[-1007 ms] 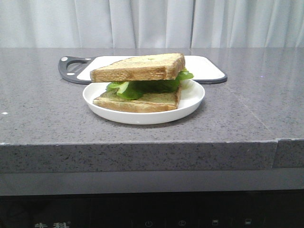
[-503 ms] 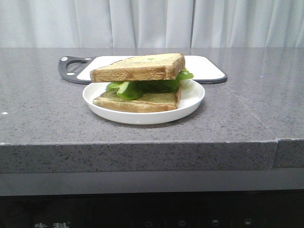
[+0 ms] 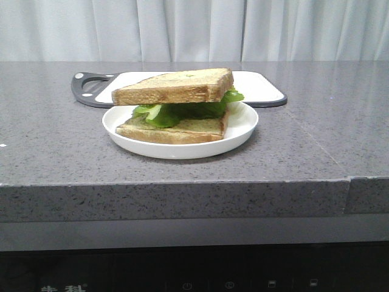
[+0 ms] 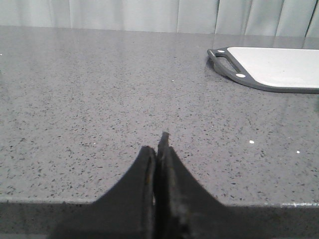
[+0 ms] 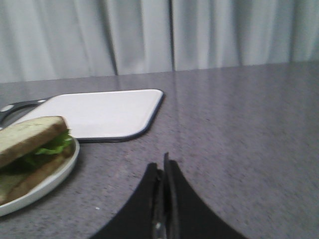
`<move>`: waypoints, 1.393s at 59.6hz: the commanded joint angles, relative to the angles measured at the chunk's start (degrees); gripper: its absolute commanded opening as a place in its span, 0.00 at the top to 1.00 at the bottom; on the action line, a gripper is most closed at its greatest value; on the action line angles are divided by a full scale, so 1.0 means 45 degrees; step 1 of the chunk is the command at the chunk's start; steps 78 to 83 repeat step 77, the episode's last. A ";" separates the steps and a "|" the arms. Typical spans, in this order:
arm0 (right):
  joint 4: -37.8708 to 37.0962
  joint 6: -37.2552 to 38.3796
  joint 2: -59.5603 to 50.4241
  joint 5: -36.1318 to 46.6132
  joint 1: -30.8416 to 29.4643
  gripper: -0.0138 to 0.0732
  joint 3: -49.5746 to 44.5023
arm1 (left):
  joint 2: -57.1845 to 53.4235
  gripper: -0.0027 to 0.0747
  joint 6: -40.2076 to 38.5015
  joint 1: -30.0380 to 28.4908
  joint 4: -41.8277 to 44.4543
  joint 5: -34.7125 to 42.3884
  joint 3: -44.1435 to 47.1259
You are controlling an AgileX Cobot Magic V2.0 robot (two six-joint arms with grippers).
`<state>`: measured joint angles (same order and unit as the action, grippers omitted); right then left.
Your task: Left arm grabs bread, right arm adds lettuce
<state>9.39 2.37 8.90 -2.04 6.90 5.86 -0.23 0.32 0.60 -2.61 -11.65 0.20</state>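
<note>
A sandwich sits on a white plate (image 3: 243, 131) in the middle of the grey counter. A toasted bread slice (image 3: 173, 86) lies on top, green lettuce (image 3: 176, 111) under it, and a second bread slice (image 3: 176, 129) at the bottom. The top bread (image 5: 27, 137), the lettuce (image 5: 52, 146) and the plate (image 5: 47, 183) also show in the right wrist view. My left gripper (image 4: 158, 149) is shut and empty, low over the counter's front edge, away from the sandwich. My right gripper (image 5: 162, 167) is shut and empty, beside the plate. Neither arm shows in the front view.
A white cutting board with a dark rim and handle (image 3: 255, 85) lies behind the plate; it also shows in the left wrist view (image 4: 279, 67) and the right wrist view (image 5: 99, 114). The counter's front edge (image 3: 182, 182) drops off. A curtain hangs behind.
The whole front view has shifted slightly to the left. The sandwich and plate keep their arrangement.
</note>
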 commanded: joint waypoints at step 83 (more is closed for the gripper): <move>-0.1585 0.0737 -0.2371 -0.0608 -0.1084 0.91 -0.1610 | -0.0220 0.99 -0.0071 0.0002 -0.0100 0.0978 0.0103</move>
